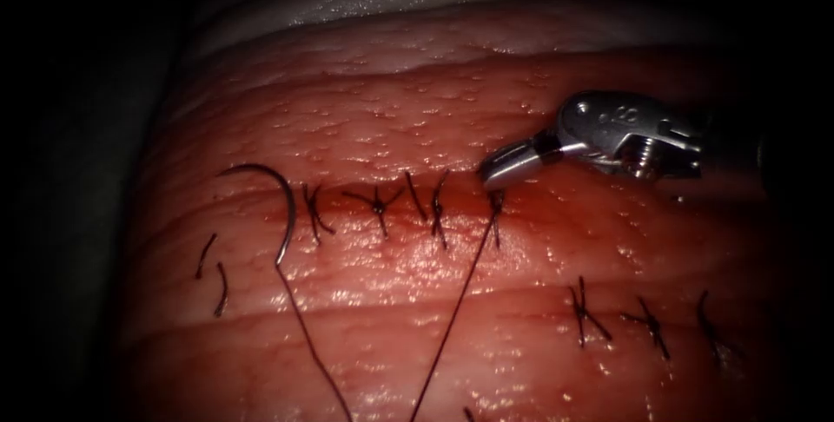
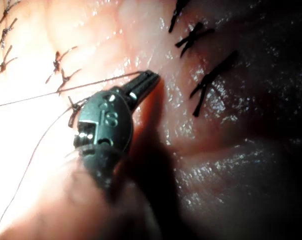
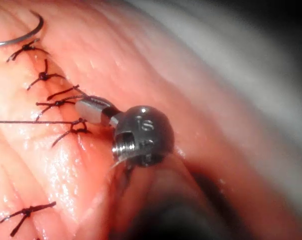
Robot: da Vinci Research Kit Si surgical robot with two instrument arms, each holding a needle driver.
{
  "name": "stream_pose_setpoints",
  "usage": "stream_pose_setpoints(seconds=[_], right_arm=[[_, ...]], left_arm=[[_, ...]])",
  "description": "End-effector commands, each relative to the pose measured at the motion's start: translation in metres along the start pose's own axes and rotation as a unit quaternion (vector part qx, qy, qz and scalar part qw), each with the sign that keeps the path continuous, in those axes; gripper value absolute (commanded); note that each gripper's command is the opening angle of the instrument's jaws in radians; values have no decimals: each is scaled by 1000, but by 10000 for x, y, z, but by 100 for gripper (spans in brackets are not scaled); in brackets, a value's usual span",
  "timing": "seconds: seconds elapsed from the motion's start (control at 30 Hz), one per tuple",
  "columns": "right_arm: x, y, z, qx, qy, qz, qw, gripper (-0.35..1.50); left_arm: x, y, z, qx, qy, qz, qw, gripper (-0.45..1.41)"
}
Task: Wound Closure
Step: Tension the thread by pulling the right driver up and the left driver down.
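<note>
Toward the right of the endoscope view, reaching in over the tissue point(image 1: 417, 118) with the right arm's tool point(image 1: 497, 168), and keeping its tip just above the rightmost knot point(image 1: 496, 203) in the upper row of stitches point(image 1: 380, 205). Pressing the two jaws together into one closed, narrow point; not showing clearly whether a short tail of thread is being pinched between them, so judging them simply closed. Seeing the same from the right wrist view: holding the closed tool point(image 3: 87, 108) just beside that knot point(image 3: 79, 125), probably for working close to it.

Running one strand of thread point(image 1: 452, 309) straight from the knot down to the lower edge of the frame, looking taut. Pooling a little red fluid point(image 1: 465, 207) along the cut point(image 1: 408, 198) around that knot.

Lying loose at the left end of the stitched row, not being held by any tool: the curved needle point(image 1: 280, 201), resting on top of the tissue and not entering it, likely parked well apart from the jaws and out of their way. Trailing a second strand point(image 1: 308, 335) from its lower end down to the bottom of the frame.

Lying farther left, two cut ends of thread point(image 1: 213, 274); sitting at lower right, another row of finished stitches point(image 1: 647, 322).
</note>
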Motion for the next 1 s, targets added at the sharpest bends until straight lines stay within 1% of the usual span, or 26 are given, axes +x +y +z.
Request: stream_pose_setpoints(seconds=[0.03,0.3,0.37,0.53,0.63,0.77,0.87,1.0], right_arm=[[2,4,8,-4,7,8,1000,-35],[3,6,12,-10,25,45,999,-35],[3,7,14,-14,34,65,997,-35],[0,11,20,-33,36,99,994,-35],[-1,15,20,-51,35,104,993,-35],[-4,22,18,-79,29,111,990,-35],[-6,26,16,-93,27,115,989,-35],[-8,31,12,-108,27,120,987,-35]], left_arm=[[-6,-3,8,-5,-1,0,1000,-45],[-6,-3,16,-29,9,10,999,-45],[-5,-1,18,-47,21,15,999,-45],[-1,1,26,-99,60,21,993,-45],[-3,2,37,-126,62,19,990,-45],[-10,10,57,-171,67,21,983,-45],[-15,19,71,-188,63,28,980,-45],[-17,29,79,-200,57,35,977,-45]])
